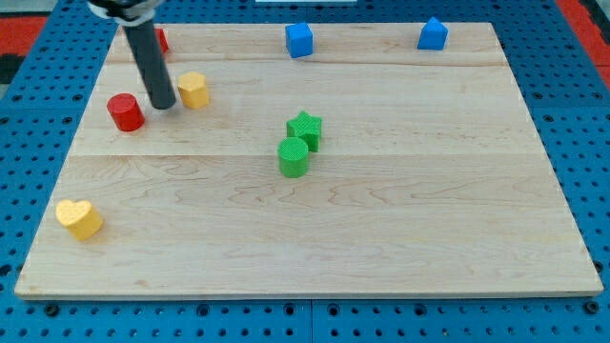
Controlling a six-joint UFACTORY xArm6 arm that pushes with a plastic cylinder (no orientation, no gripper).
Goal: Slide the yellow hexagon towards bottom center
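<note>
Camera view is showing my tip [163, 104] resting just left of the yellow hexagon [193, 90], far left on the board [381, 238], red cylinder [125, 112] beside. I am carrying no pincer, only a rod. The hexagon is looking light, rigid, slippery; I am judging its far face best for pushing.

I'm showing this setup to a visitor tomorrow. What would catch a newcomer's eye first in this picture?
First, the dark rod at the view's upper left, my tip set between the red cylinder and the yellow hexagon. Next, the green star and green cylinder huddled mid-board. A yellow heart sits alone at lower left.
</note>
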